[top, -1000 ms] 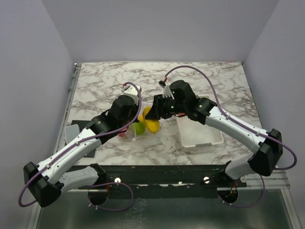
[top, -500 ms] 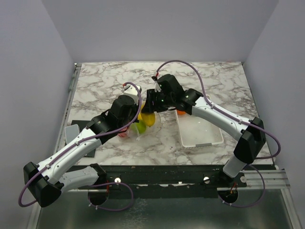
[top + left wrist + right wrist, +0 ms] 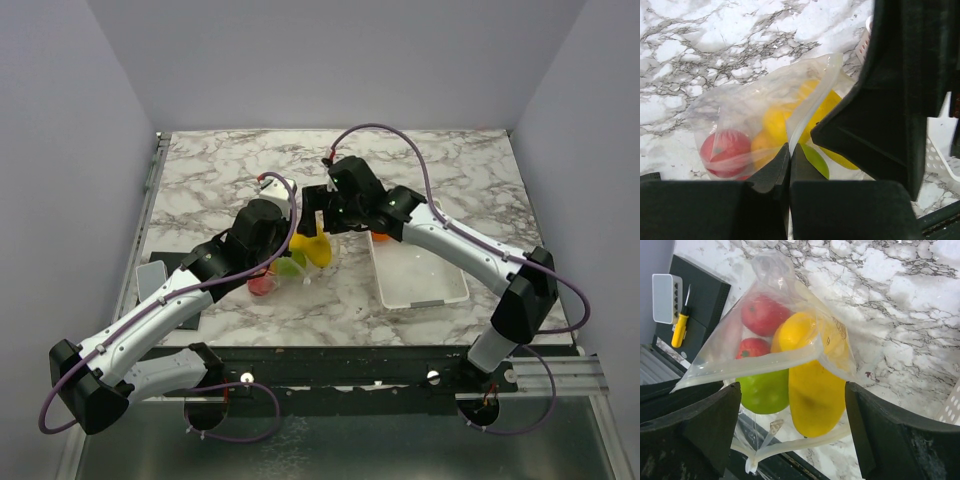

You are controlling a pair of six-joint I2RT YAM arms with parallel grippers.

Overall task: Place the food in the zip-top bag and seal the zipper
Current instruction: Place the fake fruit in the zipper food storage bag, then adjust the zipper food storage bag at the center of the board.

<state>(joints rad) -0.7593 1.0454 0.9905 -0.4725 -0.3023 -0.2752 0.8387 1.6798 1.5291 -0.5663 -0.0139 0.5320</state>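
Filling step. I am pinching the bag (image 3: 740,110) mouth in my left pincer (image 3: 789,165), bag resting on the counter (image 3: 220,170); right pincer (image 3: 792,405) hanging wide above it. Orange (image 3: 380,237) at the tray (image 3: 420,290) needing fetching next

White-shelled arms (image 3: 150,320) carry black joints (image 3: 522,300), black fingers (image 3: 690,422), purple cables (image 3: 372,127).

Soft, even light falls from above on the marble surface (image 3: 220,170), and the shadows under the arms are faint. The overhead view is sharp. Up close, the left pincer (image 3: 789,156) and right pincer (image 3: 792,390) are dark and blurred. Pale marble washes out, and the bag (image 3: 715,355) shows mild glare.
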